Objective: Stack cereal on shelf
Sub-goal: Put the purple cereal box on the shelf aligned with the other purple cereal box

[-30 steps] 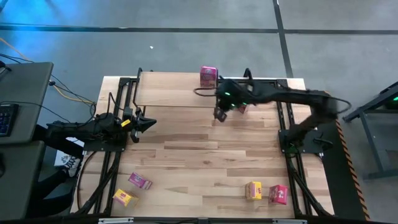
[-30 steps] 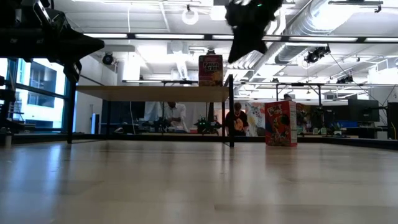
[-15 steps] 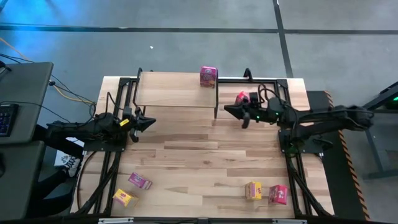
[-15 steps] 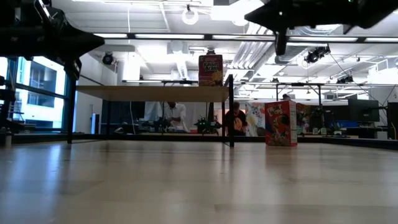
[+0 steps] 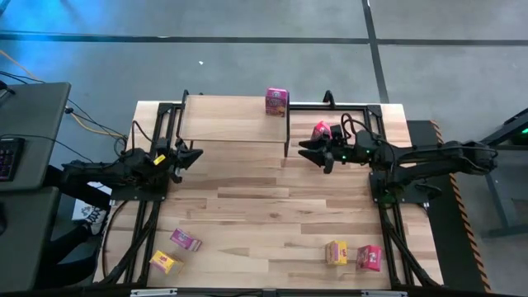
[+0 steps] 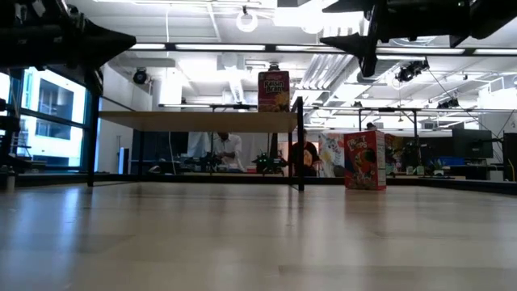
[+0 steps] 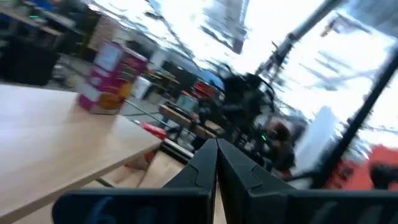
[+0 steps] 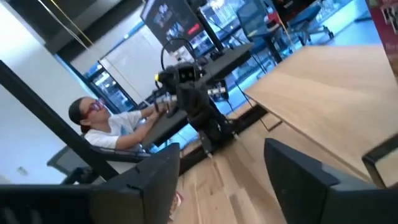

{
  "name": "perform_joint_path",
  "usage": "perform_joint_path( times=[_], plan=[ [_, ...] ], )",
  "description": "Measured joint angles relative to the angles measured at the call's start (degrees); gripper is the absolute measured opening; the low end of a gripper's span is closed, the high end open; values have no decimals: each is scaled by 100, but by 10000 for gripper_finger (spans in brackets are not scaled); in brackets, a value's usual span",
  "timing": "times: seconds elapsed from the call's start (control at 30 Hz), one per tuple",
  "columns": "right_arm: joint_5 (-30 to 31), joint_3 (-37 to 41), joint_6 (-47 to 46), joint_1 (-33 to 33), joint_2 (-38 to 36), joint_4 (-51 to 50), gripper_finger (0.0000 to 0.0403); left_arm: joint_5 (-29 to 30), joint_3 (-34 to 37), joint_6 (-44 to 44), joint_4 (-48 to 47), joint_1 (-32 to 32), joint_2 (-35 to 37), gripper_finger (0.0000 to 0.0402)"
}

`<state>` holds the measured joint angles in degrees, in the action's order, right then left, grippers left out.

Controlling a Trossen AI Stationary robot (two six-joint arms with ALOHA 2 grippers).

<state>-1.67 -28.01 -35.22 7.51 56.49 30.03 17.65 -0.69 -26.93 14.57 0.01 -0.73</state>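
One pink cereal box (image 5: 276, 101) stands upright on the right end of the shelf (image 5: 231, 120); it also shows in the low view (image 6: 274, 90) and the left wrist view (image 7: 111, 78). A second pink cereal box (image 5: 320, 130) stands on the table right of the shelf, on the far side of my right arm. My right gripper (image 5: 302, 150) hovers open and level just off the shelf's right end, pointing left, with nothing between its fingers (image 8: 163, 177). At the table's left, my left gripper (image 5: 196, 153) is shut on nothing, pointing right.
Near the table's front edge lie a pink box (image 5: 186, 240) and a yellow box (image 5: 166, 262) at the left, and a yellow box (image 5: 336, 252) and a pink box (image 5: 369, 257) at the right. A person (image 8: 106, 124) sits beyond the table's left side.
My right gripper, first tipped down beside the shelf's right end, has swung up to level, pointing left, drawn a little toward the table's right edge, and then opened. My left gripper has risen slightly.
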Motion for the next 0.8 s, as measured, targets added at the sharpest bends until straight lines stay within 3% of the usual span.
perform_joint_path(
  times=[0.1, 0.2, 0.53, 0.8],
  plan=[
    [5, 0, -215, -1, 0, -61, 239, 689, 0, -952, 47, 4, 0, 20],
    [24, 0, -354, -2, 0, -61, 241, 709, 0, -1143, 177, 2, -2, 58],
    [297, 0, -682, -2, 0, -62, 241, 555, -288, -1079, 914, 2, -2, 226],
    [299, 0, -850, -1, 2, -60, 241, 5, -1408, -75, 912, 2, -293, 270]
  ],
)
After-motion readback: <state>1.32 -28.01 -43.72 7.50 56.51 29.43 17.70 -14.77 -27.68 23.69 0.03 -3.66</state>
